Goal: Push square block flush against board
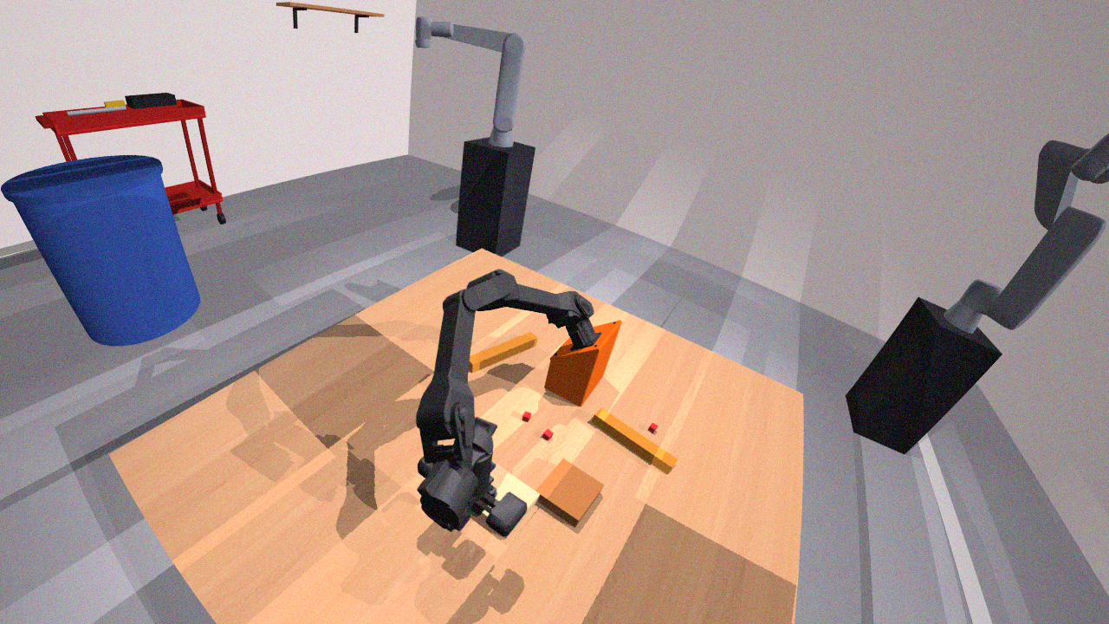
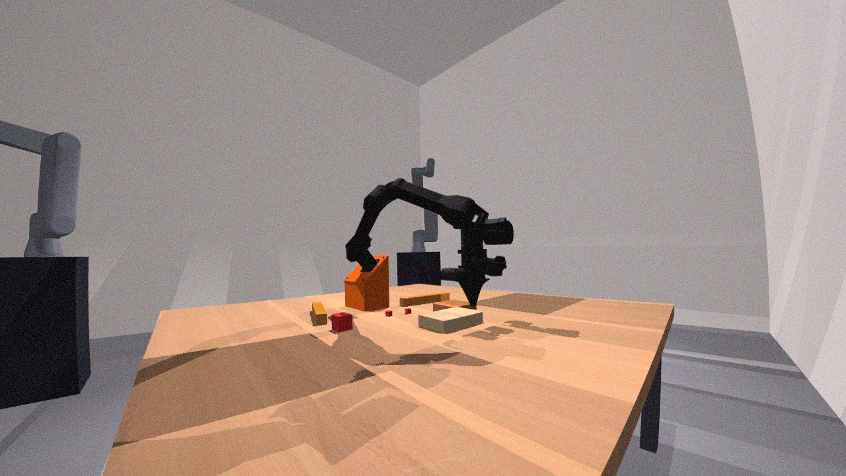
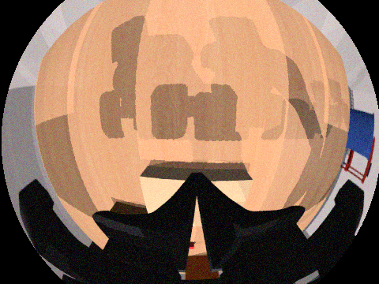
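Observation:
The cream board (image 1: 520, 490) (image 2: 447, 321) (image 3: 161, 192) lies flat on the table. The brown square block (image 1: 571, 488) (image 3: 128, 207) also lies flat, at the board's right in the top view and behind it in the exterior view. Their neighbouring corners are close or touching; no full side contact shows, and the exact gap cannot be told. My gripper (image 2: 473, 306) (image 3: 196, 177) is shut and empty, pointing down. Its tips overlap the board's edge in the wrist view and stand at its far right edge in the exterior view; contact is unclear. My arm hides the tips and part of the board in the top view.
My orange base (image 1: 575, 373) (image 2: 366, 294) stands beyond several small red cubes. One orange bar (image 1: 634, 440) (image 2: 423, 299) lies beyond the block, another bar (image 1: 503, 353) (image 2: 318, 313) farther off. A larger red cube (image 2: 341, 322) shows in the exterior view.

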Controlling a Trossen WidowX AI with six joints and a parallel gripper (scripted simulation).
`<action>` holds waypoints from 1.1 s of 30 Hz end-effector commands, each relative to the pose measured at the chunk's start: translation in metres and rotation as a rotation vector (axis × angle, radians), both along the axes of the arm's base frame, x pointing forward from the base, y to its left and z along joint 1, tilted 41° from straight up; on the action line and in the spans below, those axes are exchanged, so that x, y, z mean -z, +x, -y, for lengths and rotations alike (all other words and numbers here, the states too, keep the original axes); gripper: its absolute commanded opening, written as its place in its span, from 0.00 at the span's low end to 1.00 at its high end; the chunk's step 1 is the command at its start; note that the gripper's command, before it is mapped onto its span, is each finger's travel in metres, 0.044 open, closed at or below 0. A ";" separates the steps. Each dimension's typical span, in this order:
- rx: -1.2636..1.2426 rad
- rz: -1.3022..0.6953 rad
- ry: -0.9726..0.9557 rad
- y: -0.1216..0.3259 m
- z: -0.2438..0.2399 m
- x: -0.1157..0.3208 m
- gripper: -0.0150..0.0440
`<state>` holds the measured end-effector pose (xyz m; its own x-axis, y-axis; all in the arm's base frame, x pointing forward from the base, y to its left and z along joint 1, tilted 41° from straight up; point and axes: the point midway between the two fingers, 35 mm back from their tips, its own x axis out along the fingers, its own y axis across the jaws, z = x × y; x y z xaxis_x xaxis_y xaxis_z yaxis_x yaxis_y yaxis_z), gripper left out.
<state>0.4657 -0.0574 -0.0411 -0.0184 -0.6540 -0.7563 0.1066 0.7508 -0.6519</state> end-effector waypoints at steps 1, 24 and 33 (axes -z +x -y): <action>0.024 0.020 0.000 0.000 0.004 -0.002 0.25; 0.024 0.020 -0.001 -0.006 0.040 0.041 0.25; 0.024 0.020 -0.001 -0.012 0.039 0.041 0.25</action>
<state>0.4565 -0.0960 -0.0822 -0.0182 -0.6530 -0.7572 0.1391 0.7483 -0.6486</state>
